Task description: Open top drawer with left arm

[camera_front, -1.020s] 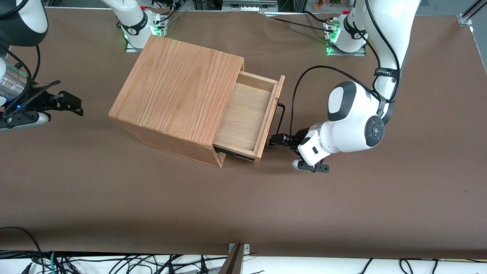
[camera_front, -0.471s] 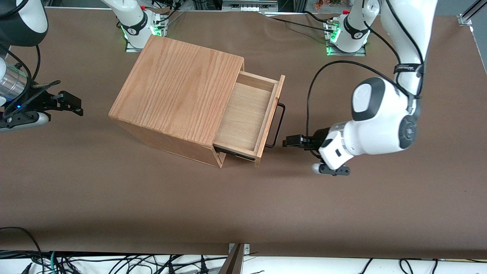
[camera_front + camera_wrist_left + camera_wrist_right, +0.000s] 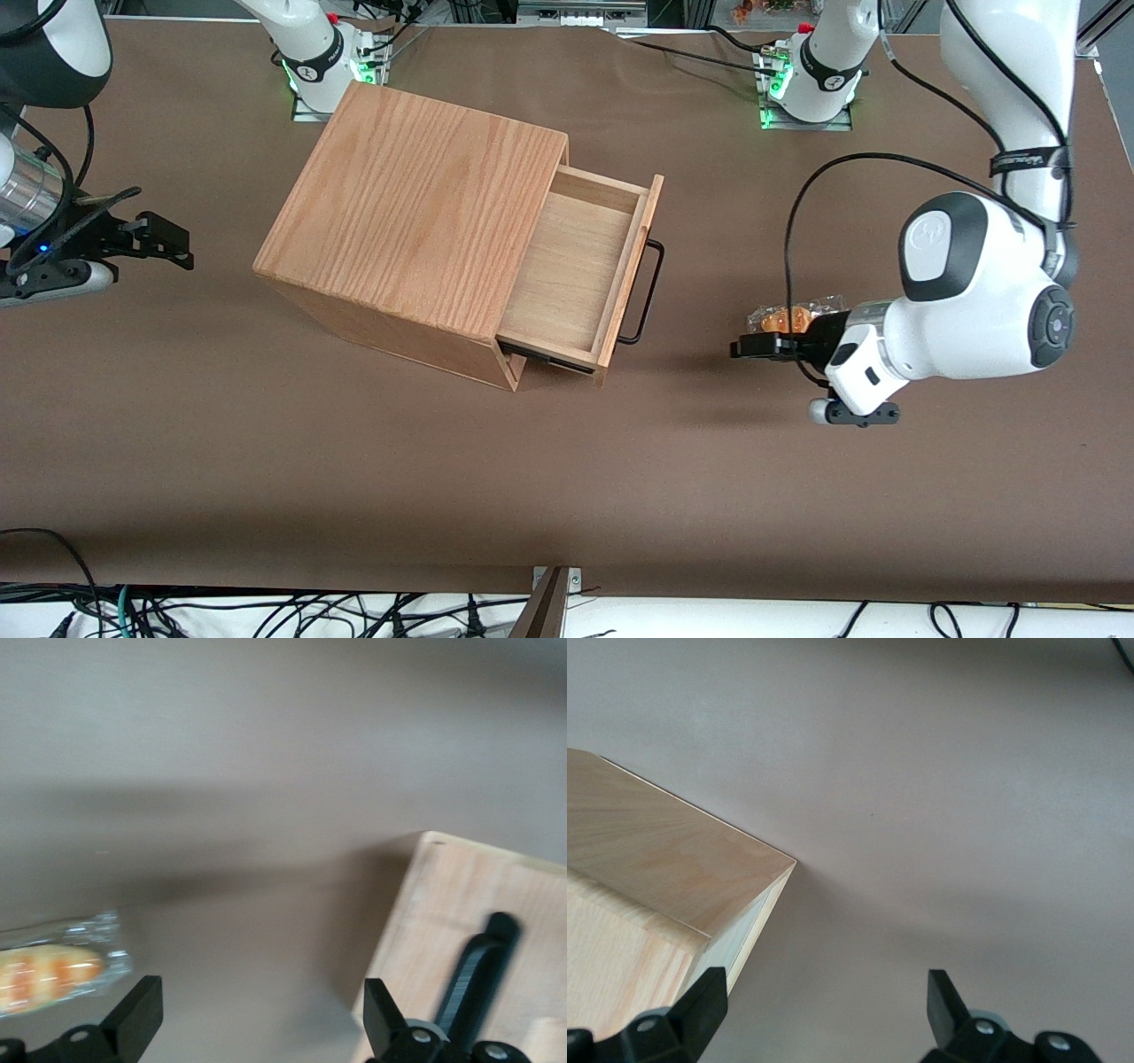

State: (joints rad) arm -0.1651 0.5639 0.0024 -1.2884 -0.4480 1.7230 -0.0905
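Note:
The top drawer (image 3: 580, 270) stands pulled out of the oak cabinet (image 3: 412, 213), its pale floor bare. Its black U-shaped handle (image 3: 645, 292) is free. The left arm (image 3: 979, 297) has drawn back toward the working arm's end of the table. Its gripper (image 3: 742, 349) is open and empty, well apart from the handle, high above the table. In the left wrist view the open fingers (image 3: 137, 1014) frame bare table, with the drawer front (image 3: 461, 939) and handle (image 3: 478, 970) ahead of the gripper (image 3: 263, 1019).
A clear-wrapped orange snack packet (image 3: 791, 315) lies on the brown table (image 3: 567, 461) close beside the gripper, farther from the front camera; it also shows in the left wrist view (image 3: 58, 966). Arm bases (image 3: 811, 80) stand at the table's back edge.
The left gripper has let go of the handle and pulled away from the drawer toward the working arm's end. The drawer stays open. The snack packet has come into view.

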